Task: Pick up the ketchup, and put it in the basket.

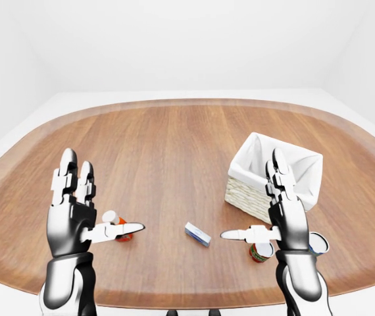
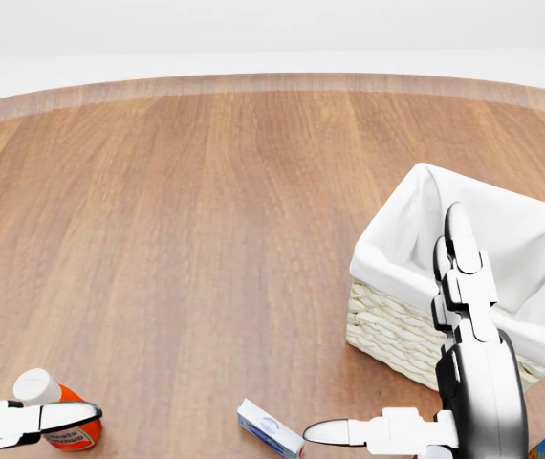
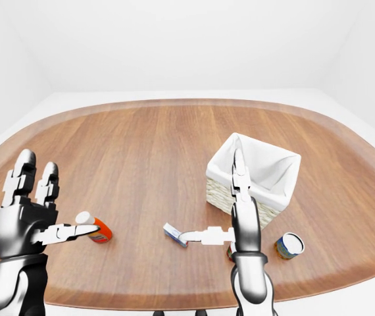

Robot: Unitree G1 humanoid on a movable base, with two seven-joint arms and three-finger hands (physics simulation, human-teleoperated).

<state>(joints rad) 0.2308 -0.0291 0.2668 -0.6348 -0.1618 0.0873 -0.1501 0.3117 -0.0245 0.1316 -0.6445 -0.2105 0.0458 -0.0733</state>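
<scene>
The ketchup, an orange-red bottle with a white cap, lies on the wooden table at the lower left of the head view. My left hand is open beside it, fingers pointing up; its thumb crosses in front of the bottle. The wicker basket with a white cloth liner stands at the right. My right hand is open and holds nothing. It is raised in front of the basket in the head view, thumb pointing left.
A small blue and white box lies between the hands. A red can and a blue and yellow can stand near the table's near edge, below the basket. The table's rounded rim runs just under the hands.
</scene>
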